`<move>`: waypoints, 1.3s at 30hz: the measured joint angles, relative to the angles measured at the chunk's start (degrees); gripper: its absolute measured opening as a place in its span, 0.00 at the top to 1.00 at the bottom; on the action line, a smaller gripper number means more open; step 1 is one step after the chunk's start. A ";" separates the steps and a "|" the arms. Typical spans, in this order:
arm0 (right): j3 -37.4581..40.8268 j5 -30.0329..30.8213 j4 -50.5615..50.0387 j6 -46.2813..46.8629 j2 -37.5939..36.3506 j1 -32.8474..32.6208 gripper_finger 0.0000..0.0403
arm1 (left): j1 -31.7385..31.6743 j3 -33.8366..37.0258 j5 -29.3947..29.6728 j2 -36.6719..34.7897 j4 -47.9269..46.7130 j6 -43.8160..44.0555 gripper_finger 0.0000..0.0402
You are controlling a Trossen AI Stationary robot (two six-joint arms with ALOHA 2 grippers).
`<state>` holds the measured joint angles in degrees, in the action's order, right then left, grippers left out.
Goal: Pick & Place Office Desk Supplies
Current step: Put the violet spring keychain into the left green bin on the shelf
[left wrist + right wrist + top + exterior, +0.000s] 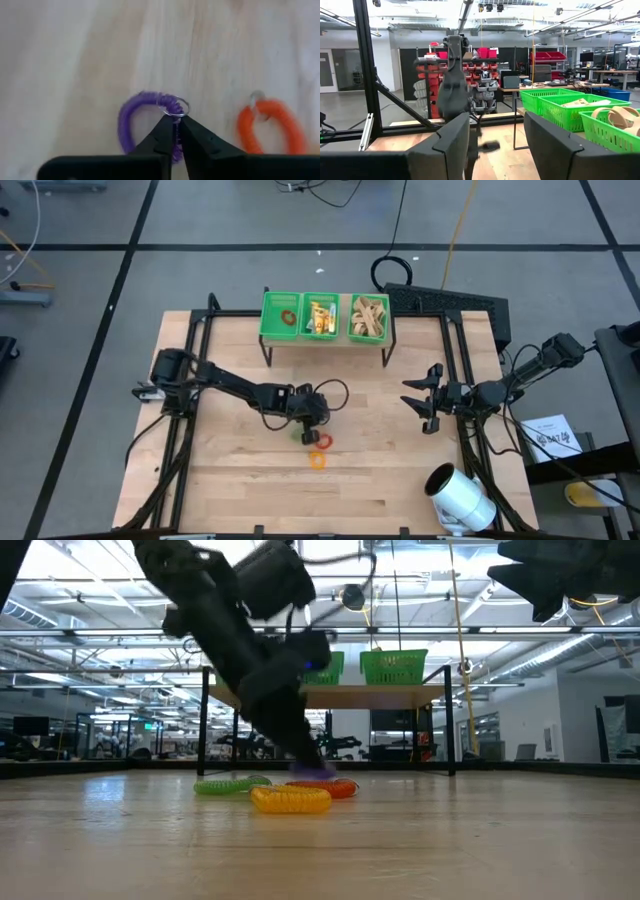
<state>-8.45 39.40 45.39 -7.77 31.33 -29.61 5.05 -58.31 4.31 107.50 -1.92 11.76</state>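
Purple coil ring (pixel 131 122) pinched in left fingers (pixel 161 137) just above wooden table (pixel 400 470); right fingers (pixel 447 142) wide.

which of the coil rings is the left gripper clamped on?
The purple coil ring. The left gripper is shut on its strand beside the small metal ring. The orange, yellow and green rings lie free on the table nearby.

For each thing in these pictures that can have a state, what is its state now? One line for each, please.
Left claw: shut on the purple spiral plastic coil ring.
Purple spiral plastic coil ring: pinched, held just above the wooden table.
Orange spiral coil ring: lying loose on the table.
Yellow spiral coil ring: lying loose.
Green spiral coil ring: lying loose.
Right claw: open, empty, raised above the table.
Large white cylinder: lying on its side.
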 joint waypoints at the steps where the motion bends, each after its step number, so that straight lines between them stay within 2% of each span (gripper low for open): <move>1: 0.00 -0.04 0.00 0.02 0.06 0.00 0.55 | -0.08 -0.04 0.10 -0.99 -0.09 -0.12 0.94; 6: -0.02 1.46 -0.23 0.04 0.24 0.02 0.55 | -0.83 -0.19 2.62 -8.39 -2.98 -0.09 0.97; 14: -0.02 1.31 -0.28 0.11 0.22 0.00 0.55 | -2.27 -0.21 8.37 -22.01 -5.95 -1.58 0.93; 23: -0.02 1.31 -0.44 0.03 0.24 0.00 0.55 | -6.09 -0.35 22.65 -35.11 -8.08 -4.01 0.92; 29: -0.02 1.33 -0.44 0.02 0.24 0.00 0.55 | -11.10 -0.37 29.52 -38.09 -8.23 -4.10 0.91; 39: -0.02 1.33 -0.42 0.02 0.24 0.00 0.55 | -21.40 -0.35 30.29 -38.12 -8.82 0.40 0.90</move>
<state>-8.47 40.73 44.97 -7.75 31.57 -29.61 -16.35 -58.66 34.59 69.38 -10.74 12.16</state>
